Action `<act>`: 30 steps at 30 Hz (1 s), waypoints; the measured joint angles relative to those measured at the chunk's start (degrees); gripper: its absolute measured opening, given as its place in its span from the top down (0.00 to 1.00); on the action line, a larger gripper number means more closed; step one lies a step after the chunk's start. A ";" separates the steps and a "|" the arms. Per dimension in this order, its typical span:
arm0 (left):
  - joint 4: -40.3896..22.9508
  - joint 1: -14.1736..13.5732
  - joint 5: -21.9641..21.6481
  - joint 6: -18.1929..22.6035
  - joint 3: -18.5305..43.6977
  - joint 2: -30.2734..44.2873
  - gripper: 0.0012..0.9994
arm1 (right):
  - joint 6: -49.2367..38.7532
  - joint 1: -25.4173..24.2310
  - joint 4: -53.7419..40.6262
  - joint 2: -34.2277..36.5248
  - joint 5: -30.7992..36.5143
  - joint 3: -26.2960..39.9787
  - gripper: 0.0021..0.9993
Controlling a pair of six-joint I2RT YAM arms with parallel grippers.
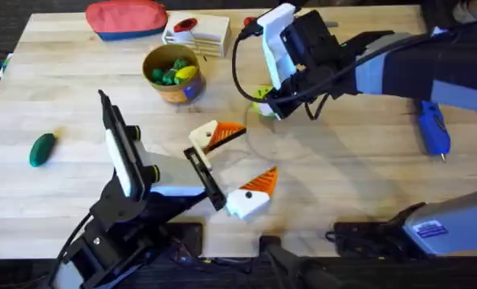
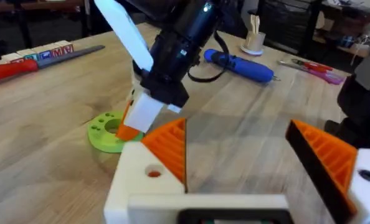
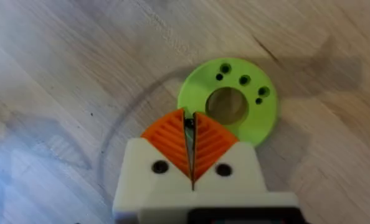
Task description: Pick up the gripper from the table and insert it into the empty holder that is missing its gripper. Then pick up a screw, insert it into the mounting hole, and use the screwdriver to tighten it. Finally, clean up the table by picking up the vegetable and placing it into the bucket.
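Right gripper (image 3: 191, 146) pinched together at the green disc (image 3: 227, 102); left gripper (image 2: 253, 162) spread wide.

Right pads (image 3: 172, 140) meet edge to edge, something small and dark nipped between them, I cannot tell what; from the disc, the two white-and-orange left gripper fingers are nearer the arm bases, above the table (image 1: 343, 168); bucket (image 1: 174, 74) is left of it; vegetable (image 1: 42, 148) far left; screwdriver (image 1: 434, 127) well right.

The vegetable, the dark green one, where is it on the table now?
In the overhead view the vegetable lies alone near the table's left edge, left of the left arm and well apart from the bucket.
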 joint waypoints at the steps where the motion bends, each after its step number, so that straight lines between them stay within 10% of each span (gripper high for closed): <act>1: 0.00 0.00 0.00 0.01 0.00 0.00 0.01 | 0.00 0.00 -0.02 0.01 0.00 0.00 1.00; 20: 0.00 0.00 0.00 0.02 0.00 0.00 0.01 | 0.02 0.87 -11.45 -18.79 0.00 6.57 1.00; 30: 0.00 0.00 0.00 0.02 0.00 0.00 0.01 | 4.83 14.01 -12.00 -28.89 -0.26 8.00 1.00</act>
